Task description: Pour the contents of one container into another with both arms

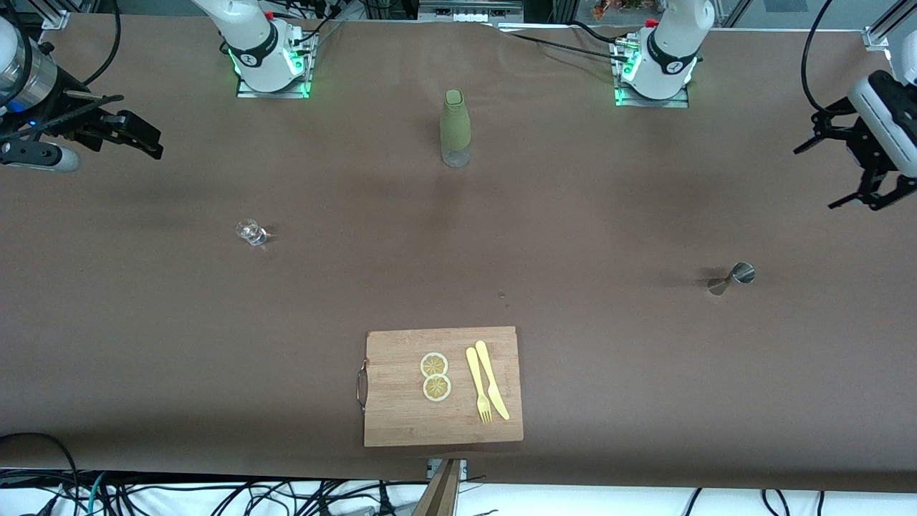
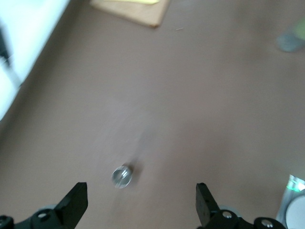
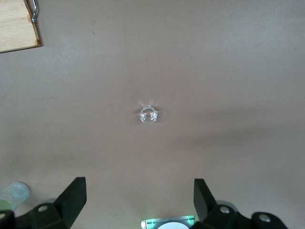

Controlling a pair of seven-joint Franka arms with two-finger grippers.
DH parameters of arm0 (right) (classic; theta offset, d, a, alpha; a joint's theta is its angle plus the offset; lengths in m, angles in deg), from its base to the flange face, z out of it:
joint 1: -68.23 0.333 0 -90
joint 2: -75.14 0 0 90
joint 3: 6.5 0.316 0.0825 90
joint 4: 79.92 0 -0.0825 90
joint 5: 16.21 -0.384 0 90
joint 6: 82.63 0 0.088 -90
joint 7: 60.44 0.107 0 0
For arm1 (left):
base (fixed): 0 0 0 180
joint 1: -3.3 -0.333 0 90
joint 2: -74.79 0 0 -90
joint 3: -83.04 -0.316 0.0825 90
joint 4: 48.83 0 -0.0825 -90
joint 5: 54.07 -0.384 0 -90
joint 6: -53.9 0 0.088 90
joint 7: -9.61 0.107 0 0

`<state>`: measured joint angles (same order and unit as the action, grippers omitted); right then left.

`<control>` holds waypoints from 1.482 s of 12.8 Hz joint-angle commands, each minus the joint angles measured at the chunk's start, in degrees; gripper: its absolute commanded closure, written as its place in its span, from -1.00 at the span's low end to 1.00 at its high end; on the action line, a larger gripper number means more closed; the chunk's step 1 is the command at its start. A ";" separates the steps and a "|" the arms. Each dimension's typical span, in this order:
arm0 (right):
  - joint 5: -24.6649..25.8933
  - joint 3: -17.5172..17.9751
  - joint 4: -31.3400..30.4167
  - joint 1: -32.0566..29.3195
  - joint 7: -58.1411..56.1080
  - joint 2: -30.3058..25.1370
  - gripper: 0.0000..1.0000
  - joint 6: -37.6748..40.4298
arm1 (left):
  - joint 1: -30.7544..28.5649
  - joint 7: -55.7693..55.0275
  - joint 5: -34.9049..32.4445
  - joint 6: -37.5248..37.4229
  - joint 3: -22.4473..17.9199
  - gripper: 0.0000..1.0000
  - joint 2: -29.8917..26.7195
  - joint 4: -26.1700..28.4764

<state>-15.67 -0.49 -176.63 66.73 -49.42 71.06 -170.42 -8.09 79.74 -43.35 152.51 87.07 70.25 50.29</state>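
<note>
Cutting board [image 1: 443,387] aside, your glass cup [image 1: 251,231] sits toward the wide-open right end effector [image 1: 136,136]; steel jigger [image 1: 732,276] toward the wide-open left end effector [image 1: 860,183].

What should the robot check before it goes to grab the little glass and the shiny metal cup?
1. Left gripper open, holding nothing, up over the table's left-arm end: ok.
2. Right gripper open, holding nothing, up over the right-arm end: ok.
3. Glass cup standing alone with bare table around it: ok.
4. Metal cup standing upright: ok, it looks upright from above in the left wrist view.
5. Anything inside the glass cup to pour: cannot tell.
6. Green bottle and cutting board away from both cups: ok.
</note>
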 commanded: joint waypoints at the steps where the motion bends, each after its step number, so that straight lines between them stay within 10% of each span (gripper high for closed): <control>1: 0.68 0.32 0.56 -0.35 0.49 0.12 -1.00 0.07 | -0.13 -11.11 -3.16 2.63 1.67 -1.00 0.85 -1.47; 7: 0.68 0.32 0.56 -0.35 0.41 0.12 -1.00 0.07 | -0.13 -55.40 -5.36 -2.19 4.31 -1.00 0.50 -1.92; 19: 0.68 0.32 0.47 -0.35 0.32 0.12 -1.00 0.07 | -0.30 -63.45 -6.76 -7.82 4.58 -1.00 0.76 -3.50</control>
<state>-15.67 -0.49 -176.63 66.72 -49.42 71.07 -170.42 -8.15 16.85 -48.22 145.81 91.53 70.25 48.57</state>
